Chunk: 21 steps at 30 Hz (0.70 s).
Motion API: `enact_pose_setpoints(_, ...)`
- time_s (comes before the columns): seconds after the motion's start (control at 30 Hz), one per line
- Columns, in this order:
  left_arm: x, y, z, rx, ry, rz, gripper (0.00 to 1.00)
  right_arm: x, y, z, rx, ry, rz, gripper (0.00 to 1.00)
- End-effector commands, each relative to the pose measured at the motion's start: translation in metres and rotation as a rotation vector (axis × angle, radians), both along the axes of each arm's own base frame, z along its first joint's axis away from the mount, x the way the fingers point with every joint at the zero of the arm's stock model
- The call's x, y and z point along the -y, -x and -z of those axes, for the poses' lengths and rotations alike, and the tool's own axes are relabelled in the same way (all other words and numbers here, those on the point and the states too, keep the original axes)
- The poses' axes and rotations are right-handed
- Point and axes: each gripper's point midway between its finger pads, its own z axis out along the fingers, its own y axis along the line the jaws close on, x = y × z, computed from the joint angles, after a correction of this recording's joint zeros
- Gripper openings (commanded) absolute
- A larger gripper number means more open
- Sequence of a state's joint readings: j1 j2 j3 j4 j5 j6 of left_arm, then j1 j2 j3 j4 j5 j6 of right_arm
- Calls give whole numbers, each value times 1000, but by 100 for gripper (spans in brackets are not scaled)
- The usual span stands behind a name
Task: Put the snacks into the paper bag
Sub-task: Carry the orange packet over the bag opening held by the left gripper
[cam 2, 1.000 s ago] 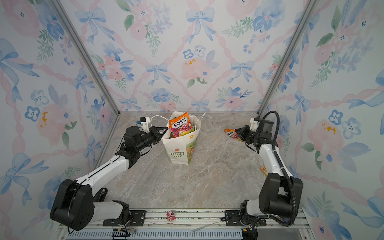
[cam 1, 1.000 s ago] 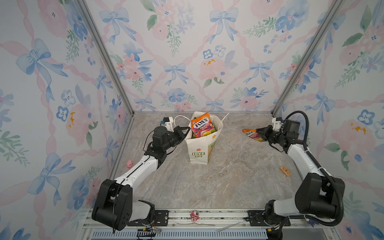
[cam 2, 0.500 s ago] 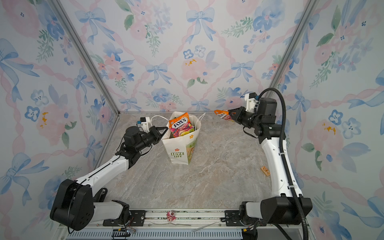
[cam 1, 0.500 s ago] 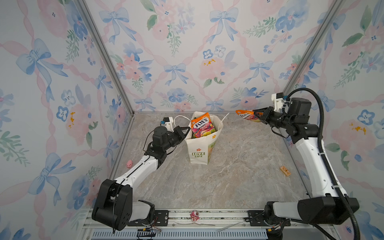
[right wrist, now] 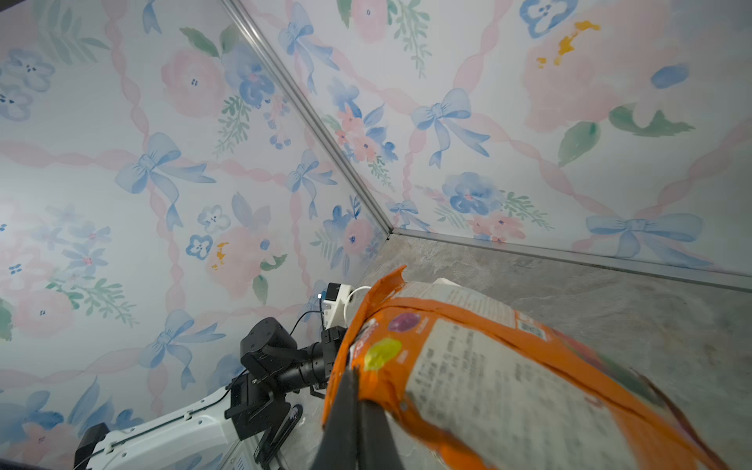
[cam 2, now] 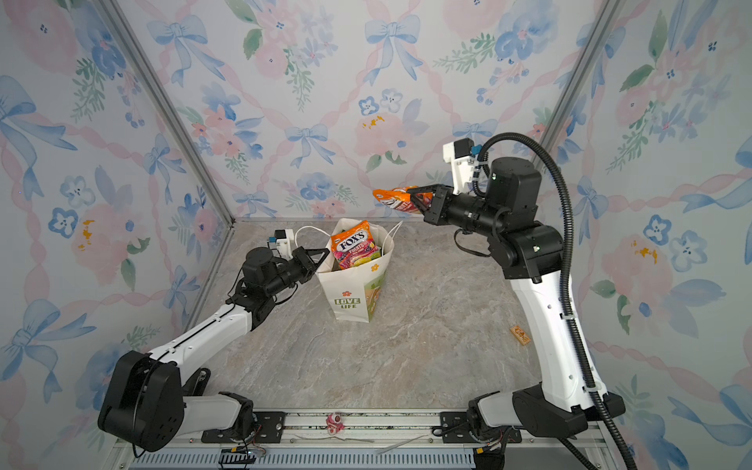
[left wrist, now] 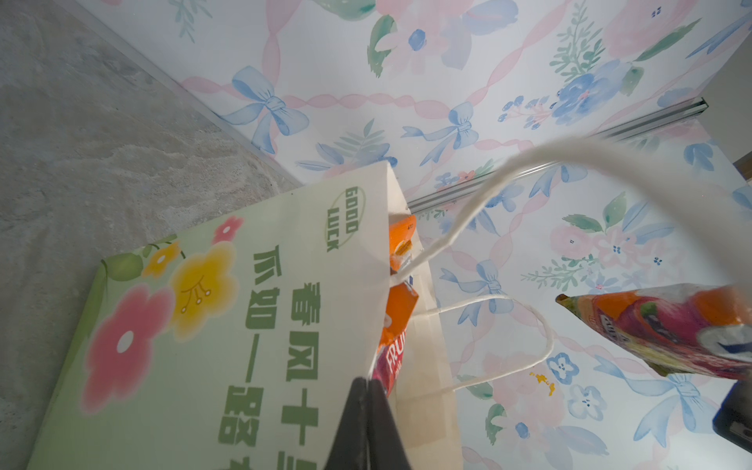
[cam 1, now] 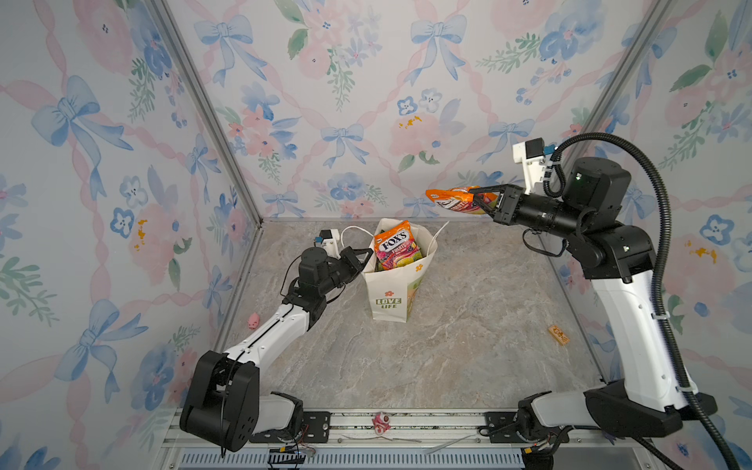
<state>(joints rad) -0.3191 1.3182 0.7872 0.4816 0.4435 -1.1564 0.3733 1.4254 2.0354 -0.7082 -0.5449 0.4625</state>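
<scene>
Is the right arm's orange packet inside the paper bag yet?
No, in a top view the orange packet hangs in the air, clear of the mouth of the paper bag.

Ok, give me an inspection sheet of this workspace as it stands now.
Surface: grey marble-look tabletop.
Job's things: paper bag upright, FOX'S packet sticking out of its mouth; orange packet held aloft to its right.
Clutter: pink pig at the table's left edge; wooden block near its right edge.
Tools: left tool shut on the bag's rim; right tool shut on the orange packet.
Cables: black hose loops over the right arm.
Surroundings: floral wallpaper on three walls.
</scene>
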Motion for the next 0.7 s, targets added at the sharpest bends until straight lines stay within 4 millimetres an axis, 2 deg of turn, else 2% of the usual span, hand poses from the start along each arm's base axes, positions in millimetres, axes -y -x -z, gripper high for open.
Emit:
enact_pose_setpoints(0.0, 2, 6, 1, -12, 2, 36, 0, -25, 0, 0, 31, 47, -41, 0)
enact_pose_setpoints(0.13, 1, 7, 1, -10, 3, 33, 0, -61, 3, 6, 22, 70, -127, 0)
enact_pose_setpoints(0.3, 1, 8, 0, -7, 3, 30, 0, -87, -4, 16, -16, 65, -178, 0)
enact_pose_setpoints(0.33, 0, 8, 0, -7, 3, 29, 0, -95, -10, 25, -40, 70, -190, 0)
enact_pose_setpoints(0.5, 0, 8, 1, -8, 2, 29, 0, -113, -17, 48, -111, 89, -223, 0)
enact_pose_setpoints(0.67, 0, 8, 1, -8, 2, 29, 0, -118, -16, 73, -187, 141, -242, 0)
